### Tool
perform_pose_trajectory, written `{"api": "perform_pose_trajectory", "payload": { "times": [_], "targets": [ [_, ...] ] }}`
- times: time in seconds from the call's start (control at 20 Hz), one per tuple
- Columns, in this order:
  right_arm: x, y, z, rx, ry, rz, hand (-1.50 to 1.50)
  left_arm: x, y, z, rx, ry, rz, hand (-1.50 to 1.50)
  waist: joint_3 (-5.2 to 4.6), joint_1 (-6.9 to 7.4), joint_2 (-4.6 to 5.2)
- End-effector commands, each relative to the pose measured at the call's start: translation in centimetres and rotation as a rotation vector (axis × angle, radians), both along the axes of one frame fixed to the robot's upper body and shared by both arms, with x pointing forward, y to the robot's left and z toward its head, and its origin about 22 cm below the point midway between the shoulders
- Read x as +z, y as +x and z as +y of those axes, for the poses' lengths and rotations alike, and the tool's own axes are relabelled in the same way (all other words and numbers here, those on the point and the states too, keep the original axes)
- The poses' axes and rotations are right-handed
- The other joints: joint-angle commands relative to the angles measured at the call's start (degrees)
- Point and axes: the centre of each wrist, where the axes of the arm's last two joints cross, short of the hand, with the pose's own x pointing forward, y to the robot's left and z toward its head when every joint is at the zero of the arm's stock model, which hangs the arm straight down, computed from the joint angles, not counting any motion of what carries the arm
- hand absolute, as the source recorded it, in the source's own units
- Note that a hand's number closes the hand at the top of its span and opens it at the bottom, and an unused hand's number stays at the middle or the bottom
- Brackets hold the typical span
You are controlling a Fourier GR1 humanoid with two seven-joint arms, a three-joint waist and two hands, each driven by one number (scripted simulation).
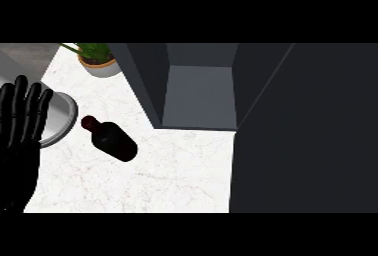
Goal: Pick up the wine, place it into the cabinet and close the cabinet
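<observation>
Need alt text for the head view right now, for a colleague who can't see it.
A dark wine bottle lies on its side on the white marble counter, untouched, left of an open grey cabinet whose dark door fills the right side. The left hand rests open at the left edge, over a grey object with a round base; a potted plant sits behind.

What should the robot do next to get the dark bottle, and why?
Probably bring a hand over to the dark red glass wine bottle and curl its fingers round it. The bottle lies untouched on the white marble counter, the grey cabinet already stands open, and the black left hand rests open at the left edge.
</observation>
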Motion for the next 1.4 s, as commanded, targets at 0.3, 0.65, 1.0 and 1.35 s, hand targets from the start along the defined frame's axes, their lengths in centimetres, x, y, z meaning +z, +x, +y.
{"api": "perform_pose_trajectory", "payload": {
  "times": [0.3,0.65,1.0,1.35],
  "targets": [
    [-0.1,-1.1,2.9,0.218,0.076,0.052,-1.50,-1.6,2.4,-2.3,-0.798,-0.042,0.132,-1.50,0.75,-5.32,0.26],
    [2.9,-5.9,2.8,0.248,0.110,0.106,-1.50,2.5,4.1,3.6,-0.975,-0.064,0.199,-1.50,0.94,-3.18,-0.86],
    [5.5,-9.0,3.7,0.247,0.101,0.104,-1.50,5.5,5.2,7.5,-1.055,-0.102,0.271,-1.50,0.97,-2.13,-0.71],
    [7.1,-10.6,4.7,0.249,0.105,0.115,-1.50,5.1,5.0,9.1,-0.993,-0.100,0.307,-1.50,0.95,-2.11,-0.72]
  ]
}}
